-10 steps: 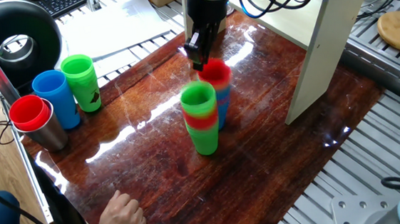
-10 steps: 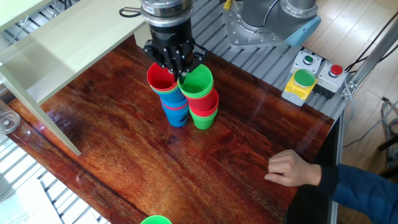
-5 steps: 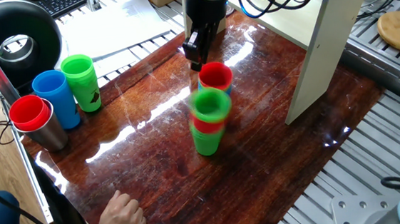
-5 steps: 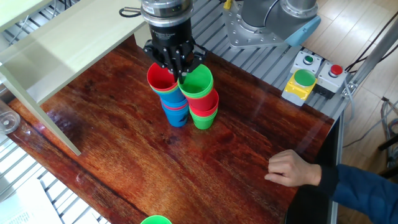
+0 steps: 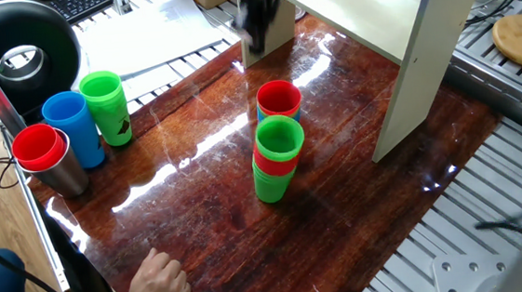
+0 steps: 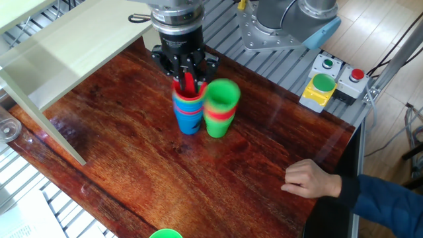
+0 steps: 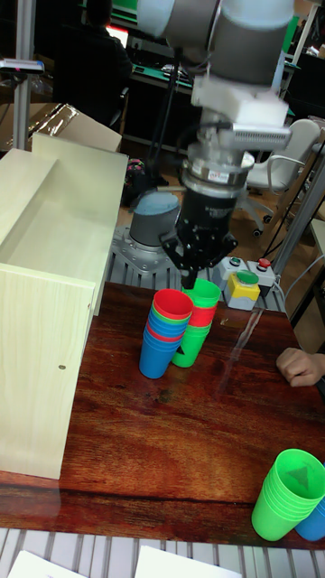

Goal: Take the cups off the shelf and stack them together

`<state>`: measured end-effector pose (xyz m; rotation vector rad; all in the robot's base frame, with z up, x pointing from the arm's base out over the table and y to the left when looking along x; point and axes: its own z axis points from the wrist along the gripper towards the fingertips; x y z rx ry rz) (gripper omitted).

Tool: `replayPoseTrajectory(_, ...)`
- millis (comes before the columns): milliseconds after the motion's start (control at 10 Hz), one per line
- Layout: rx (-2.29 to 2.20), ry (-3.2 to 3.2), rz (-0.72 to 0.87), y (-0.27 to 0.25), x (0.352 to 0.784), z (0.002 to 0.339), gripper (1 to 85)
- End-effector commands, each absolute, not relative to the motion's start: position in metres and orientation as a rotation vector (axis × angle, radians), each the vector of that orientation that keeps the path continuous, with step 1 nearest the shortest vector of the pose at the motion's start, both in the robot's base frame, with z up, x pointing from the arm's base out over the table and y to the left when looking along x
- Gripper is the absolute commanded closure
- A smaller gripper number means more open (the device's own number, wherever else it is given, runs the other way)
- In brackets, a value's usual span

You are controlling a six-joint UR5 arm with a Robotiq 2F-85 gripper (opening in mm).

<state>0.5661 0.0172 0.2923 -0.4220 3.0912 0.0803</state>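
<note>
Two stacks of cups stand side by side on the dark wooden table. One is blue with a red cup on top (image 5: 279,98) (image 6: 188,114) (image 7: 167,330). The other mixes green and red and has a green cup on top (image 5: 276,159) (image 6: 219,109) (image 7: 199,321). My gripper (image 5: 255,36) (image 6: 188,82) (image 7: 191,282) hangs over the red-topped stack. It is motion-blurred in one fixed view, and its fingers look close together in the tall view. No cup hangs from it. The cream shelf (image 5: 401,23) (image 6: 73,46) (image 7: 54,271) stands beside the stacks with no cups on its visible top.
At the table's far corner stand a green cup (image 5: 104,102), a blue cup (image 5: 71,124) and a red cup in a grey metal tumbler (image 5: 42,154). A person's hand (image 5: 160,280) (image 6: 310,178) rests on the table edge. A button box (image 6: 324,86) sits near the robot base.
The gripper has risen from the red cup's rim in one fixed view. The green-topped stack is blurred at the top, but its base has not moved. The red cup stays on its stack.
</note>
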Motion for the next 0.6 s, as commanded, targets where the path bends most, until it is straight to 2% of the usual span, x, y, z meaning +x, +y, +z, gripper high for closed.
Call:
replayPoseTrajectory(0, -0.158, 3.078, 0.065, -0.037, 0.623, 0.354, 84.0)
replayPoseTrajectory(300, 0.098, 3.062, 0.052, -0.068, 0.622, 0.378, 84.0)
replayPoseTrajectory(500, 0.219, 3.039, 0.098, -0.063, 0.608, 0.384, 84.0)
